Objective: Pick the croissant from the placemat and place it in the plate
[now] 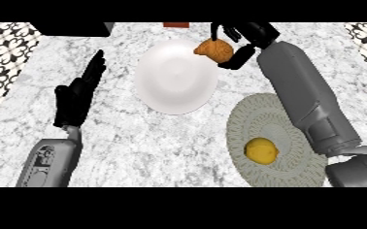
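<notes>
Lemon (pixel 262 150) sits low right on the round placemat (pixel 247 111), not wanted. At left, the left hand (pixel 77 94) rests on the desk (pixel 143 140), fingers straight. Farther up, the right hand (pixel 240 41) pinches the croissant (pixel 213 49) over the white plate's (pixel 175 77) upper right rim, likely about to set it down.

No text, label, number or sign can be read anywhere.

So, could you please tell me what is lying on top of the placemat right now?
A yellow lemon lies on the round grey placemat. The right forearm crosses over the placemat's right side, covering whatever might lie beneath it there.
</notes>
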Motion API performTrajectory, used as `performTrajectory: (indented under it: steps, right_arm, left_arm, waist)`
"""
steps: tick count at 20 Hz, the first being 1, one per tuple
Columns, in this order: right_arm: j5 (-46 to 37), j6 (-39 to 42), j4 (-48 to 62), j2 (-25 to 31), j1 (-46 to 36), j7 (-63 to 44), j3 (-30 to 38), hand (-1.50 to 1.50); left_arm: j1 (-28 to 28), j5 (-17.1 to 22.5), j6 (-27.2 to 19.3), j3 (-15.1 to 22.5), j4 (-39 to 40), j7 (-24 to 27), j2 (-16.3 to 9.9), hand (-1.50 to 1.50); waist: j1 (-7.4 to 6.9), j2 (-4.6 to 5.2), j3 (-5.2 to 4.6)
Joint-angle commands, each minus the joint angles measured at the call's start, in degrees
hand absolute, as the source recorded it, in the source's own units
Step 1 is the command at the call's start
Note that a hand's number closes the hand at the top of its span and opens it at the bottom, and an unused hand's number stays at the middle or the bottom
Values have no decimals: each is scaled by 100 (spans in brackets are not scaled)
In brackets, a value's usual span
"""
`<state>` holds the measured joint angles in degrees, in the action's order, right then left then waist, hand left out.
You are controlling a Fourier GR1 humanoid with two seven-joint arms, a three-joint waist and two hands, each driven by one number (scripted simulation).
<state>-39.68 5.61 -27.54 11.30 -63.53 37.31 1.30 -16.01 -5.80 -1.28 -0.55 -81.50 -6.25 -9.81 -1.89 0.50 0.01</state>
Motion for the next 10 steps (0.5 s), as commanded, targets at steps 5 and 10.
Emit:
performTrajectory:
  steps: [5,10]
  right_arm:
    - [-293,-397,610,-1098,-495,-509,-247,150]
    - [-819,-1346,1163,-1120,-519,-828,-932,150]
  left_arm:
    - [-340,-131,-173,-71,271,-124,85,0]
    - [-200,116,235,-132,44,-23,-121,0]
  waist:
    - [51,-1,-2]
    - [-184,49,-4]
